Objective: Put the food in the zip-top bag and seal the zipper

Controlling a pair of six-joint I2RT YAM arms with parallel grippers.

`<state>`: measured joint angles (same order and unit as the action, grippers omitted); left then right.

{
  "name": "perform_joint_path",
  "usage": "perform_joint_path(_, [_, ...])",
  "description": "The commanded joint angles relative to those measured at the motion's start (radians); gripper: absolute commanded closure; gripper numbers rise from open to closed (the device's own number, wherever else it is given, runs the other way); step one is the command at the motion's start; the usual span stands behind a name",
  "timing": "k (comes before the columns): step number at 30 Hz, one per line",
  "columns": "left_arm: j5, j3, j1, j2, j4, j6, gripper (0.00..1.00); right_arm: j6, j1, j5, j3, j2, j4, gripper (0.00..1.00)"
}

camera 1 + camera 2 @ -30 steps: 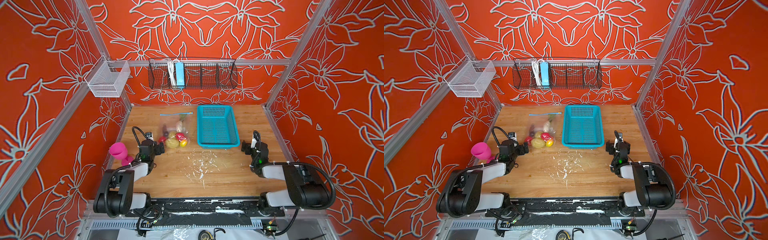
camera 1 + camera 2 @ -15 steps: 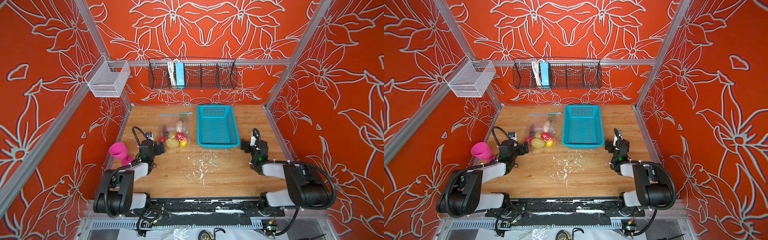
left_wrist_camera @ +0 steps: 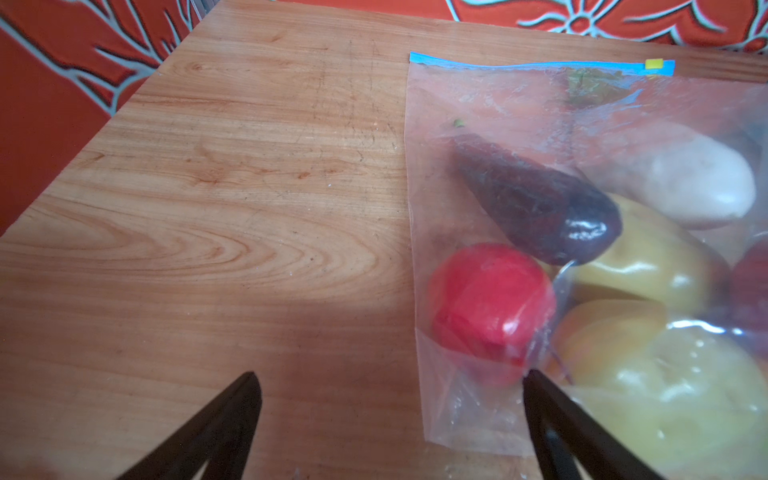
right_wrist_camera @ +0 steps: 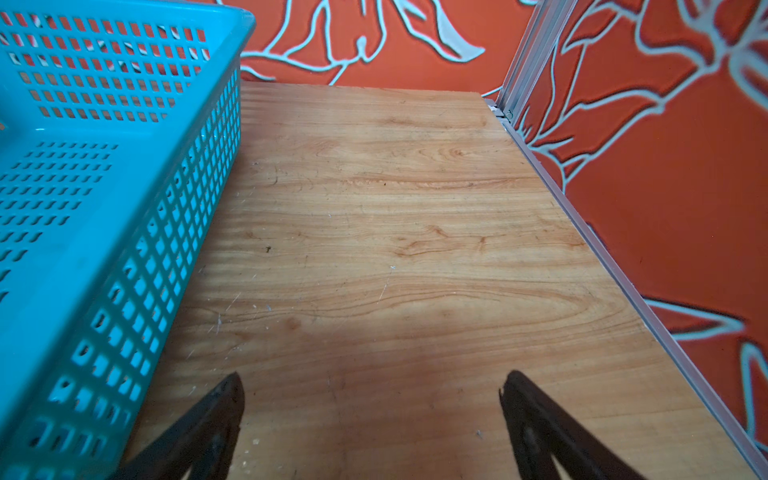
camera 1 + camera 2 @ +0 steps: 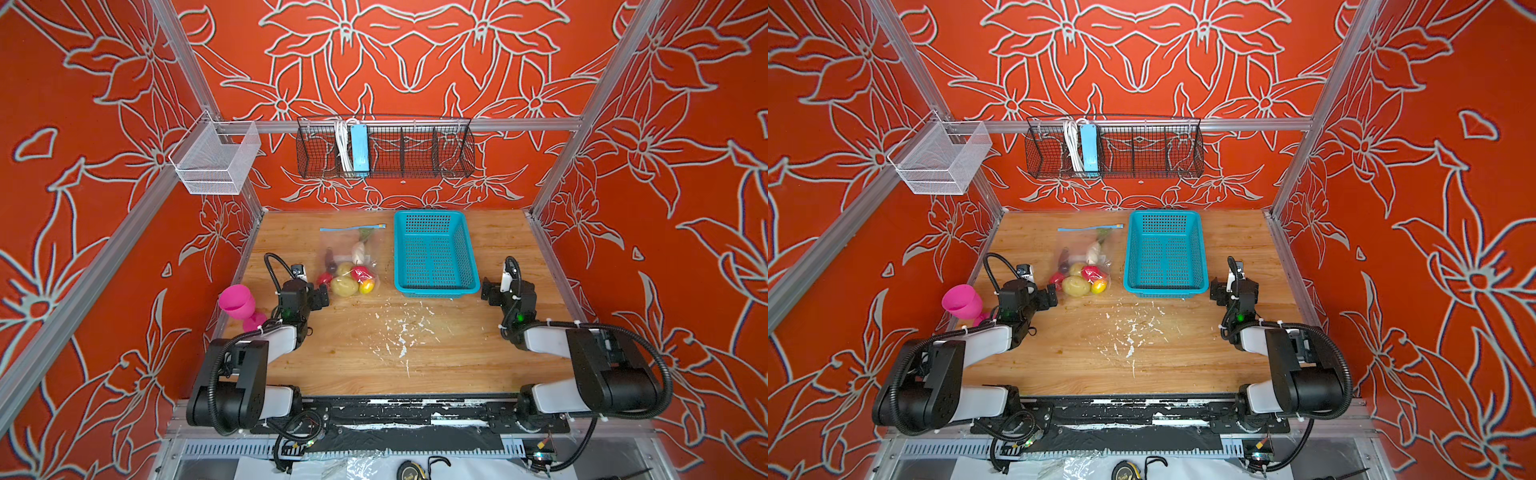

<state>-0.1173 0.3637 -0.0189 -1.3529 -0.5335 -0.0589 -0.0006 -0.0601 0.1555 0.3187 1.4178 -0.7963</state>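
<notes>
Left of centre on the bench [image 5: 415, 353], the bag [image 5: 332, 245] lies flat, the food [image 5: 344, 286] bunched at its lower end. The basket [image 5: 436, 289] beside it is empty. Left fingers [image 3: 232, 415] are spread wide, holding nothing, one tip right at the bag's lower corner. Right fingers [image 4: 216, 415] are wide too, over bare wood by the basket. Filling looks done, so sealing is the step. The blue zipper [image 3: 540, 65] lies flat, slider [image 3: 654, 63] at its right end; shut or not, I cannot tell. Next up: pin the bag, pinch that slider.
</notes>
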Motion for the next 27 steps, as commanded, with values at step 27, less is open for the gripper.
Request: perform_joint_path(27, [0.010,0.017,-0.003,0.003,-0.024,0.013,0.03,-0.007,0.008,-0.011,0.009,-0.003,0.006,0.02])
